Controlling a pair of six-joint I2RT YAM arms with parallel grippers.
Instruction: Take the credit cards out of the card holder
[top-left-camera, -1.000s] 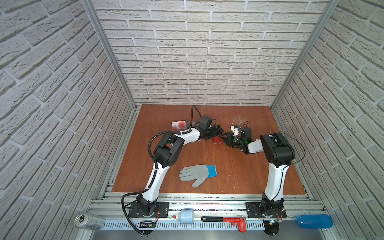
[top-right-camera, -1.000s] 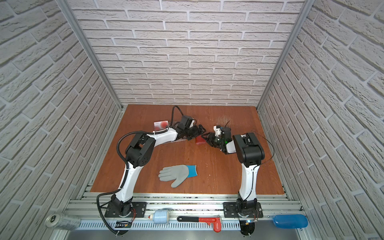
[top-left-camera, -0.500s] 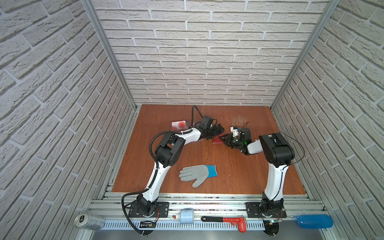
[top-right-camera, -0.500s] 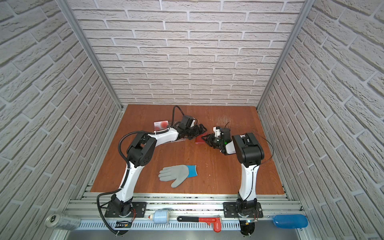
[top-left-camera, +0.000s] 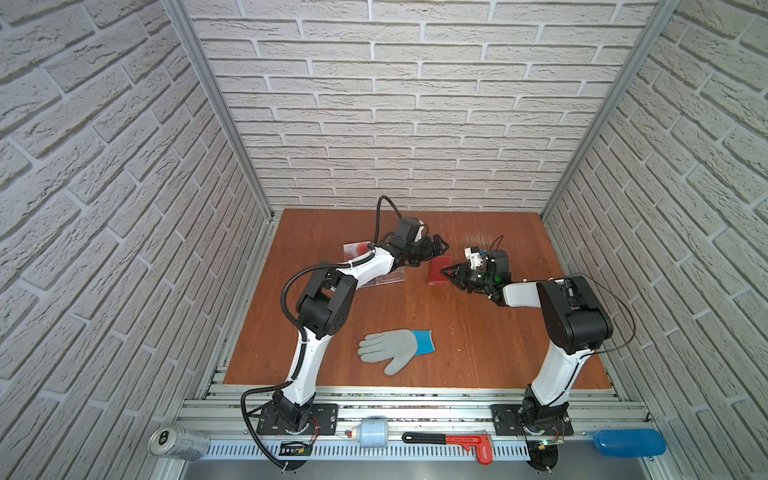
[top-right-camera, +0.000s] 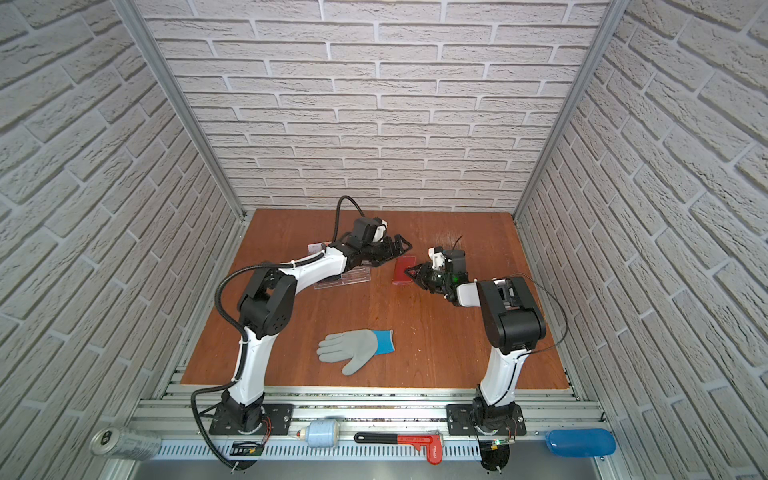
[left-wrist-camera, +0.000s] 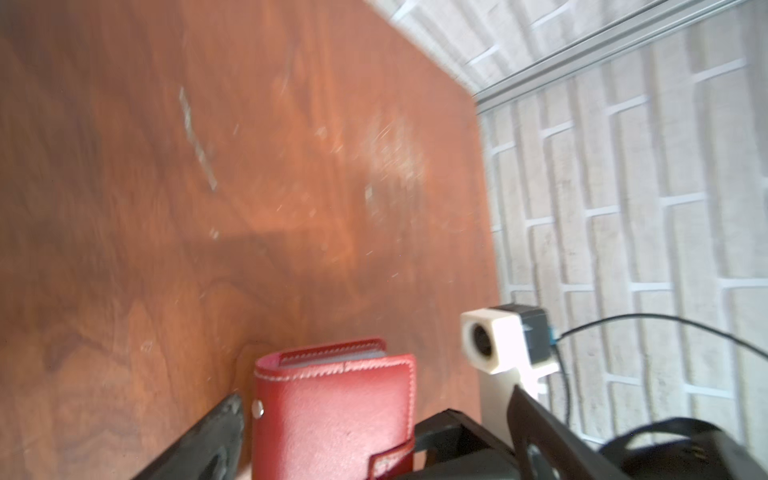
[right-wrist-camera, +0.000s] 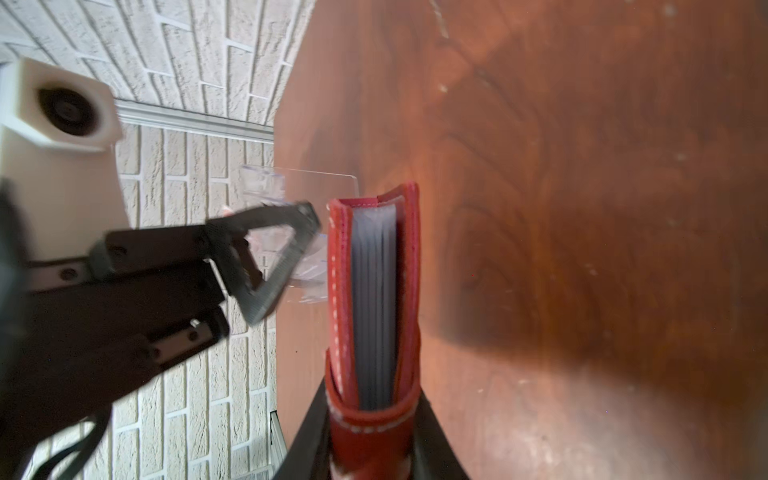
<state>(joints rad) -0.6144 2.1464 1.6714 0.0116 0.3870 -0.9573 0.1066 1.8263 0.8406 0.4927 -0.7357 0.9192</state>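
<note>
On the far side of the left arm, a white card (top-left-camera: 355, 248) with red circles stands on a clear stand (top-left-camera: 390, 277). The arm crosses over both, so only the stand's near edge and part of the card show. The left gripper (top-left-camera: 441, 246) hangs with its jaws spread wide and has hold of nothing. In its wrist view, one finger (left-wrist-camera: 216, 432) is blurred and cut off by the picture's edge. Just ahead of that finger, with a thin gap between them, is the dark red card holder (top-left-camera: 438, 271), which is closed. Its strap (left-wrist-camera: 390, 457) runs out of the picture at the bottom. The right gripper (top-left-camera: 448, 272) is clamped on the strap end of the card holder. In its wrist view a black finger (right-wrist-camera: 309, 440) presses against each cover, with the rest of the fingers cut off below. From there the card holder is seen edge-on, and only the grey edges of its plastic sleeves (right-wrist-camera: 374, 291) show between the covers. The credit cards cannot be made out inside them. Motion blur smears the left gripper in this view. It is not possible to tell whether the card holder touches the table (top-left-camera: 478, 332) or is held just above it. A grey and blue glove (top-left-camera: 392, 349) lies flat on the table, well apart from both grippers on their near side.
</note>
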